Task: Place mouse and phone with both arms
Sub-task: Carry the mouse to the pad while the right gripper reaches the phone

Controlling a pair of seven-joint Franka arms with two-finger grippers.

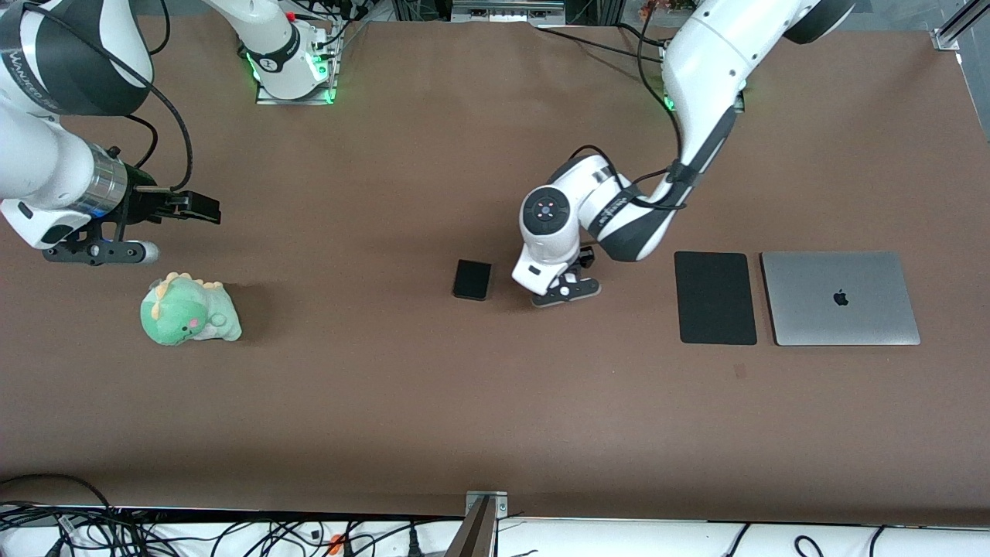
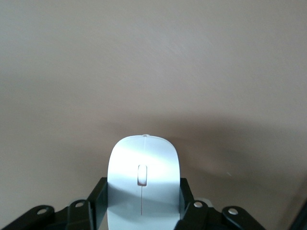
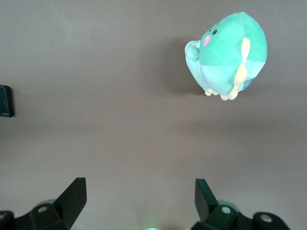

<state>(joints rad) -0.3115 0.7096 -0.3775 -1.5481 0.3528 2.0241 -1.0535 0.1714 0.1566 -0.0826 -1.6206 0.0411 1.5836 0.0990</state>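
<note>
The white mouse (image 2: 143, 163) sits between the fingers (image 2: 98, 199) of my left gripper (image 2: 142, 203), which press on its two sides. In the front view my left gripper (image 1: 564, 292) is low over the middle of the table, and its wrist hides the mouse. The black phone (image 1: 472, 279) lies flat on the table beside that gripper, toward the right arm's end. My right gripper (image 1: 207, 209) is open and empty, held above the table near the right arm's end. Its wrist view (image 3: 141, 199) shows bare table between the fingers and the phone's edge (image 3: 5, 100).
A green plush toy (image 1: 189, 311) lies under and near my right gripper and also shows in the right wrist view (image 3: 228, 55). A flat black mouse pad (image 1: 715, 298) and a closed silver laptop (image 1: 839, 298) lie side by side toward the left arm's end.
</note>
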